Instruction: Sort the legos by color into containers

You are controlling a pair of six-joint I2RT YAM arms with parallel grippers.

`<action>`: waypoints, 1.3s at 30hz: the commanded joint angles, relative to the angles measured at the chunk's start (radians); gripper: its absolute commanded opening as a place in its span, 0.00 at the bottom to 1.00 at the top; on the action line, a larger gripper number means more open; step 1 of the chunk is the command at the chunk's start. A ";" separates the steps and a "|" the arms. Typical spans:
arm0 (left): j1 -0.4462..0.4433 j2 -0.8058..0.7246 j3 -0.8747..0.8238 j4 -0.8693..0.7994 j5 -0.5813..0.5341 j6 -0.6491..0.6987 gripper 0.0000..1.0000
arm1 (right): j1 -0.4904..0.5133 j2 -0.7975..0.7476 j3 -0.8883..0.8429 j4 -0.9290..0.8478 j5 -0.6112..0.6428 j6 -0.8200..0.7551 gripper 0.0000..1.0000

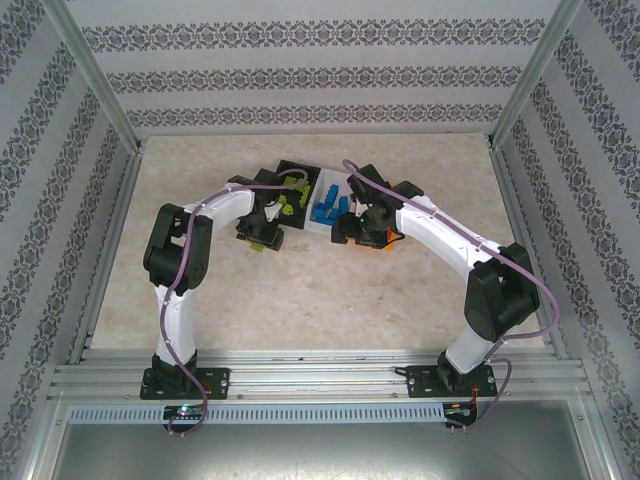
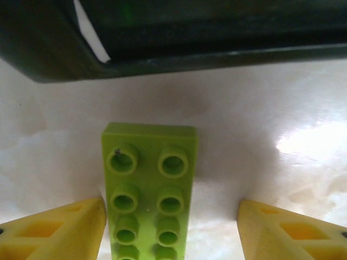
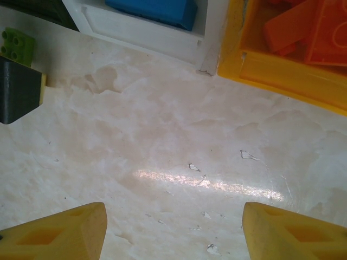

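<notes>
In the left wrist view the left gripper (image 2: 172,219) stands open. Its two fingers (image 2: 59,230) are yellow plastic wedges with hollow recesses, both cut off by the bottom edge. Between them lies a lime green brick (image 2: 149,184) of glossy plastic, two studs wide, each stud a round hollow ring. Its near end runs out of frame, so its full length cannot be told. It sits hard by the left finger, touching or just beside it, and a clear strip of table (image 2: 260,119) separates it from the right finger. Just ahead of the fingertips runs the smooth dark wall of the black bin (image 2: 162,38) with its rounded corner, blurred and too dark to read inside. The table is pale, marbled and shiny, with a patch of glare. In the right wrist view the right gripper (image 3: 173,219) is also open and holds nothing, the same yellow wedges standing over bare, slightly chipped tabletop. Far to this hand's left a black block (image 3: 19,89) is cropped by the edge and hard to identify. Ahead and left of the fingers is the white bin (image 3: 141,38), with a blue brick (image 3: 154,11) inside cut off at the top. Ahead and right is the thick-walled orange-yellow bin (image 3: 282,73), holding flat, overlapping orange bricks (image 3: 309,27), also cropped.
</notes>
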 commanded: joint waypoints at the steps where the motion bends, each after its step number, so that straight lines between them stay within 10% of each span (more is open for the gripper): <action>1: -0.005 0.034 0.010 -0.001 -0.040 0.026 0.64 | -0.005 -0.005 0.036 -0.031 0.007 0.003 0.68; 13: -0.011 0.023 -0.043 0.018 -0.043 0.020 0.38 | -0.003 0.023 0.060 -0.025 -0.004 0.008 0.68; 39: 0.062 -0.301 -0.073 -0.046 0.147 -0.120 0.34 | 0.049 0.112 0.146 -0.010 0.000 0.033 0.68</action>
